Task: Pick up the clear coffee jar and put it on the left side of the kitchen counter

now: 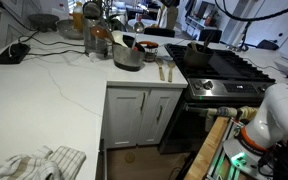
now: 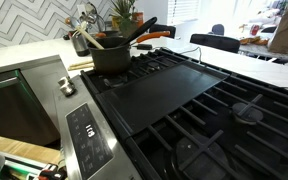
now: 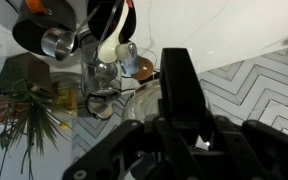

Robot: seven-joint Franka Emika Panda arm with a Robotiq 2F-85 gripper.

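In the wrist view, which looks toward the chevron backsplash, my gripper (image 3: 179,75) fills the lower middle as a dark mass of links with one black column rising at the centre. The curved clear glass of the coffee jar (image 3: 134,108) shows just left of that column, close against the fingers. I cannot tell whether the fingers are open or closed on it. The white veined kitchen counter (image 1: 54,100) spreads wide in an exterior view. I cannot pick out the coffee jar or the gripper in either exterior view.
A round steel pot (image 1: 128,57) and an amber-filled jar (image 1: 97,42) stand at the counter's back near the stove (image 1: 229,68). A black pot (image 2: 111,57) with utensils sits on the stove. A crumpled cloth (image 1: 39,163) and a black device (image 1: 14,53) lie on the counter. A plant (image 3: 24,115) is nearby.
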